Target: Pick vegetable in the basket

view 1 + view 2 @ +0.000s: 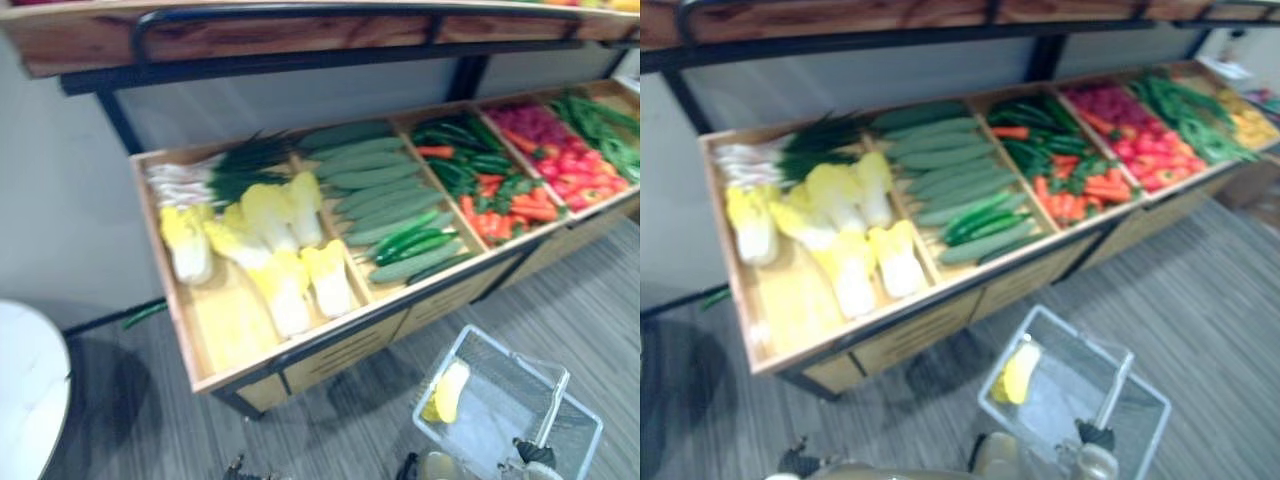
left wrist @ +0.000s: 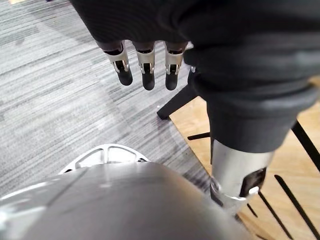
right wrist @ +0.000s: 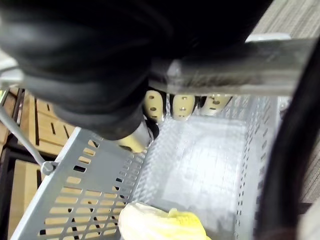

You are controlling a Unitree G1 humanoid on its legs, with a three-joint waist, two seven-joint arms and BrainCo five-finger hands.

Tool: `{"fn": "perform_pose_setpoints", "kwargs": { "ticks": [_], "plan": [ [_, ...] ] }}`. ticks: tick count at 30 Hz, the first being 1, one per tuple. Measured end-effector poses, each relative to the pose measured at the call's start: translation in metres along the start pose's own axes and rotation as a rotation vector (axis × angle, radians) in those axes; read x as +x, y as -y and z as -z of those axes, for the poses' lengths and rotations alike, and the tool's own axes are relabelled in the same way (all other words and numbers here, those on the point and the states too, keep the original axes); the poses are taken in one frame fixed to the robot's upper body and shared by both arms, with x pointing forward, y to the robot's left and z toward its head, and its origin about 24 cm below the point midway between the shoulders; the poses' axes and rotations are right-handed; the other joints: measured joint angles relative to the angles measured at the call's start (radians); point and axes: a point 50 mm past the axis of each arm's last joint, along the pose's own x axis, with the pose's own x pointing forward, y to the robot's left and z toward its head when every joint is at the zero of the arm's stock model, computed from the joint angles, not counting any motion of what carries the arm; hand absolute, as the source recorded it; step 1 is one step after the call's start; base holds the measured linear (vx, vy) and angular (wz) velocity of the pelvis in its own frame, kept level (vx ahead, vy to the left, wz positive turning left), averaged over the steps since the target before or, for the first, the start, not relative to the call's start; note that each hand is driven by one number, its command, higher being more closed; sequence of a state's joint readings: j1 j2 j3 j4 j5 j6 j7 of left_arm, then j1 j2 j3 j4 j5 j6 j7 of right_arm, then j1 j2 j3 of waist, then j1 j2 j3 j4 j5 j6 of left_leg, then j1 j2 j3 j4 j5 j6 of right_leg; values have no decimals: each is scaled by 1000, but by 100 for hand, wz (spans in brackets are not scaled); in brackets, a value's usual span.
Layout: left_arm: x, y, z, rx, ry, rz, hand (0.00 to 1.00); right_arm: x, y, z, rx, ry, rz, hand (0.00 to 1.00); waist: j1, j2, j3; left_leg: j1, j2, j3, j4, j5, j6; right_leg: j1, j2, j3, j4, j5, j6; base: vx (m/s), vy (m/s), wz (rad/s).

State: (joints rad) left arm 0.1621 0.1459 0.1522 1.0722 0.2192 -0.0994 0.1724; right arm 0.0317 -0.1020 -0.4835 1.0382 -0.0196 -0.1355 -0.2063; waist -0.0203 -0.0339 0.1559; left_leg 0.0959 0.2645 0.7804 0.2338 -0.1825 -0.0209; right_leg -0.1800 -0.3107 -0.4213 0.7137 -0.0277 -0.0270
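A grey plastic basket (image 1: pixel 438 372) hangs low over the floor in front of the vegetable stand. One pale yellow cabbage (image 1: pixel 447 392) lies in its left corner, also seen in the right wrist view as the cabbage (image 3: pixel 160 222). My right hand (image 1: pixel 535 455) is at the basket's near side. In the right wrist view its fingers (image 3: pixel 182 105) curl round the basket's handle bar (image 3: pixel 240 70). My left hand (image 2: pixel 200 40) hangs over the grey floor beside the stand's wooden front (image 2: pixel 280 170), fingers (image 2: pixel 145 67) straight and holding nothing.
The wooden stand (image 1: pixel 330 345) holds yellow cabbages (image 1: pixel 270 240) and green onions (image 1: pixel 210 175) at the left, then cucumbers (image 1: pixel 380 190), peppers and carrots (image 1: pixel 490 180), red vegetables (image 1: pixel 560 160) and green beans (image 1: pixel 600 125). A shelf (image 1: pixel 300 30) overhangs it. A white round table (image 1: pixel 25 390) stands at the left.
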Motion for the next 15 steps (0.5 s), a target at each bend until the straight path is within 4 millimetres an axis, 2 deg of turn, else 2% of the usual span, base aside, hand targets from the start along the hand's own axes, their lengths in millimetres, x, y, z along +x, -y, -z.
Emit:
{"fn": "perform_pose_setpoints", "kwargs": {
  "ticks": [1, 2, 3, 4, 5, 6, 7, 8, 9, 10, 11, 12, 14, 15],
  "plan": [
    [0, -1, 0, 0, -1, -2, 0, 0, 0, 0, 0, 0, 1, 100, 2, -4, 0, 4, -2, 23, 5, 1, -3, -8, -13, -16, -4, -7, 6, -109, -66, -149],
    [2, -3, -4, -4, 5, -8, 0, 1, -3, -2, -5, 3, -8, 100, 5, -21, 8, 7, -16, 54, 8, 5, -3, -26, 22, -39, -61, 2, 10, -136, -65, -141],
    [-1, 4, 4, -4, -19, 10, 0, 3, -2, -7, -24, 15, -11, 100, 13, 46, -30, -34, 2, 18, -60, -12, -12, 10, 105, 4, -217, -13, 15, -245, -104, -179],
    [-2, 10, 2, -18, -13, 21, 0, 5, -6, -13, -12, 14, -12, 100, 18, 45, -31, -34, -28, 61, -110, 53, -14, -3, 58, -17, -50, -107, 1, -195, -101, -130],
    [0, 9, -4, -15, -1, 19, 0, 4, -7, -8, -21, -10, -14, 100, 14, 27, -30, -26, -53, 82, -115, 75, -12, 12, 12, -15, 11, -127, 27, -86, -180, -143],
    [3, 7, -8, -6, 3, 13, 0, 4, -10, -1, -40, -57, -23, 100, 17, -7, -24, -35, -58, 139, -80, 77, -6, 114, -10, -35, -165, -162, 139, 25, -193, -115],
    [3, 6, -8, -12, -2, 11, 0, 4, -12, -2, -52, -60, -34, 100, 24, -6, -26, -43, -35, 166, -50, 77, -7, 127, 27, -57, -238, -167, 132, 17, -302, -178],
    [2, 8, -6, -18, -10, 8, 0, 3, -17, -2, -81, -58, -55, 100, 34, 9, -30, -46, 19, 204, 12, 77, -6, 160, 80, -75, -364, -149, 107, -10, -262, -143],
    [2, 8, -7, -18, -8, 7, 0, 2, -19, -1, -92, -59, -63, 100, 31, 10, -29, -51, 54, 209, 65, 76, -5, 181, 102, -74, -419, -146, 103, -26, -432, -148],
    [5, 3, -14, -14, 13, -4, 0, 1, -18, 4, -99, -70, -55, 100, 20, 6, -25, -93, 129, 198, 200, 45, -17, 224, 151, -71, -538, -146, 103, -42, -355, -80],
    [6, 6, -19, -19, 23, 0, 0, 2, -12, 6, -106, -76, -42, 100, 13, 24, -26, -96, 148, 184, 207, 37, -20, 235, 173, -67, -567, -146, 103, -77, -321, -78],
    [5, 14, -23, -30, 32, 12, 0, 4, 3, 7, -129, -78, -4, 100, -8, 60, -27, -82, 192, 176, 235, 24, -33, 238, 207, -53, -591, -137, 89, -65, -82, -44],
    [5, 14, -25, -26, 38, 12, 0, 3, 7, 12, -134, -90, 10, 100, -6, 61, -24, -57, 205, 171, 279, 58, -49, 245, 211, -8, -592, -136, 87, -56, -58, -75],
    [5, 12, -24, -9, 36, 7, 0, 1, 10, 16, -139, -96, 14, 100, -5, 52, -16, -62, 216, 92, 352, 102, -48, 260, 207, 39, -593, -132, 80, -34, -67, -98]
  ]
}}
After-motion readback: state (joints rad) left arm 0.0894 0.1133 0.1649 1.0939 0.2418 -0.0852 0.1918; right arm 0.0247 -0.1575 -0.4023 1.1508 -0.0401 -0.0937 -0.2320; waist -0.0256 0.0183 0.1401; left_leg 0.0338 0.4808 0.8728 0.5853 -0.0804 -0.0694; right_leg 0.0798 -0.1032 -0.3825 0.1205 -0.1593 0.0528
